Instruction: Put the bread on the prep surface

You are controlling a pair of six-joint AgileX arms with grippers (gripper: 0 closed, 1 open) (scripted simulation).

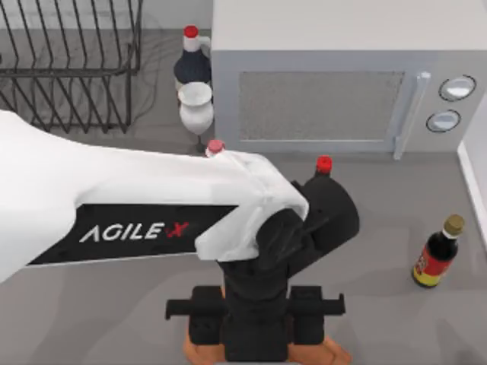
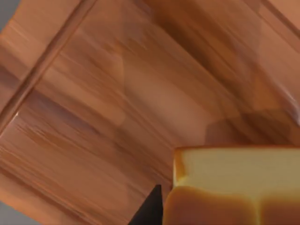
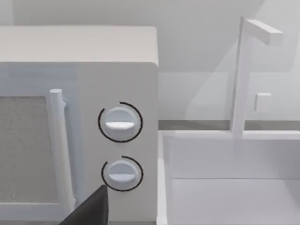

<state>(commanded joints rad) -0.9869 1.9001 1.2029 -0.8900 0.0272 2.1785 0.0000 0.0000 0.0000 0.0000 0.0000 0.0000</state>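
Note:
The prep surface [image 1: 336,353] lies at the table's front edge, mostly hidden under my left arm; only its orange-brown edge peeks out in the top view. My left gripper [image 1: 255,315] hangs straight over it. In the left wrist view the board's wood grain and grooved rim [image 2: 117,103] are close below. The bread [image 2: 234,187], a golden loaf with a pale cut face, is held just above the board and casts a shadow on it. One dark fingertip [image 2: 150,211] presses against its side. My right gripper [image 3: 91,211] is parked facing the microwave.
A grey microwave [image 1: 342,76] stands at the back, a wire dish rack [image 1: 68,61] at the back left. A wine glass [image 1: 195,106] and a dark red-capped bottle [image 1: 192,61] stand between them. A soy sauce bottle [image 1: 437,255] stands on the right, near a white sink [image 3: 234,178].

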